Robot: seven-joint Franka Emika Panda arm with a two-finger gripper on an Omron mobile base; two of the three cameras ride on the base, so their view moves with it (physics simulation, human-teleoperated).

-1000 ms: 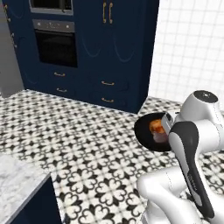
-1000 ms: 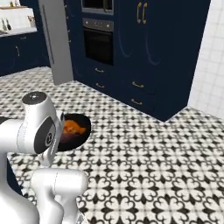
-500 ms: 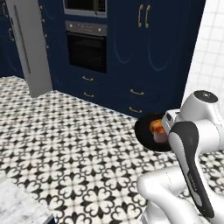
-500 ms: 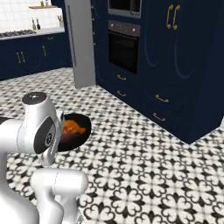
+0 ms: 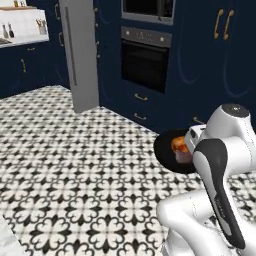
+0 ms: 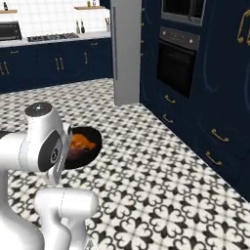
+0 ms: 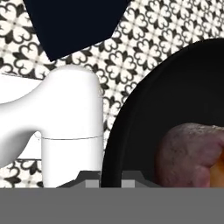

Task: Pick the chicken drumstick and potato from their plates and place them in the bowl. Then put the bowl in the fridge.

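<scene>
My gripper (image 7: 109, 178) is shut on the rim of the black bowl (image 7: 175, 100), which it holds up in the air close to the arm. The bowl (image 5: 166, 148) (image 6: 89, 148) is tilted toward the cameras. Inside it lie the reddish-purple potato (image 7: 188, 159) and the orange chicken drumstick (image 5: 177, 145) (image 6: 80, 143), touching each other. In the hand view just a sliver of the drumstick (image 7: 217, 173) peeks out past the potato. The grey fridge (image 5: 80, 55) (image 6: 126, 49) stands ahead across the floor with its door closed. The plates are out of view.
Navy cabinets with gold handles and a built-in oven (image 5: 145, 60) (image 6: 178, 61) line the wall to the right of the fridge. A counter with a stove (image 6: 49, 36) runs along the far left wall. Black-and-white patterned floor (image 5: 75, 165) lies open between me and the fridge.
The whole picture has shifted, so the base has moved: the fridge and oven now sit nearer and more central. The arm and held bowl keep the same pose.
</scene>
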